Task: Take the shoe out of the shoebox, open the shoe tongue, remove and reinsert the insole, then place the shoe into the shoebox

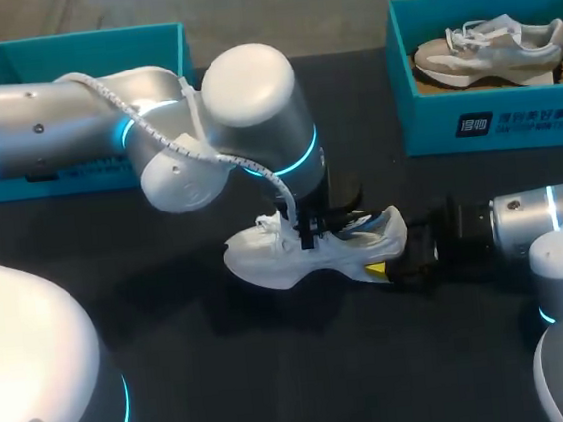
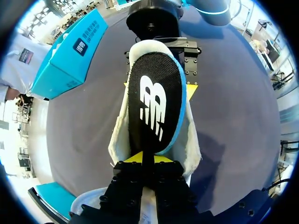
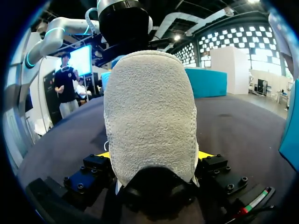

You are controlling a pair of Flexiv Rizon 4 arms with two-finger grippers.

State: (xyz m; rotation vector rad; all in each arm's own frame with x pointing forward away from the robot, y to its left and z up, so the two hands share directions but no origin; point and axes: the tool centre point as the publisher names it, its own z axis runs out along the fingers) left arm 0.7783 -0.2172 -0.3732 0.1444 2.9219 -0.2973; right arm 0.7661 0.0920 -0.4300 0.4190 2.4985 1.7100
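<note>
- Shoe [image 1: 266, 257] sits on the tabletop [image 1: 228, 376] about dead centre in the head view, toe toward 9 o'clock, heel toward 3. Left end effector [image 1: 306, 231] hangs right over its opening, and the right end effector [image 1: 394, 255] is at the heel. There's a shoebox [image 1: 8, 63] at 10 o'clock and a second shoebox [image 1: 493, 126] at 1 o'clock with a beige shoe [image 1: 491, 51] in it.
- Left wrist view: the insole [image 2: 154, 102] lies over the opening, its near end pinched between the left fingers, which are set narrow. Looks like the insole step to me, but I can't tell if it's going out or in. Either way I'd move along the shoe's length and keep the insole flat so its edges don't snag the collar.
- Right wrist view: the heel is clamped from both sides, fingers fairly wide. That arm just needs to hold firm as the anchor.
</note>
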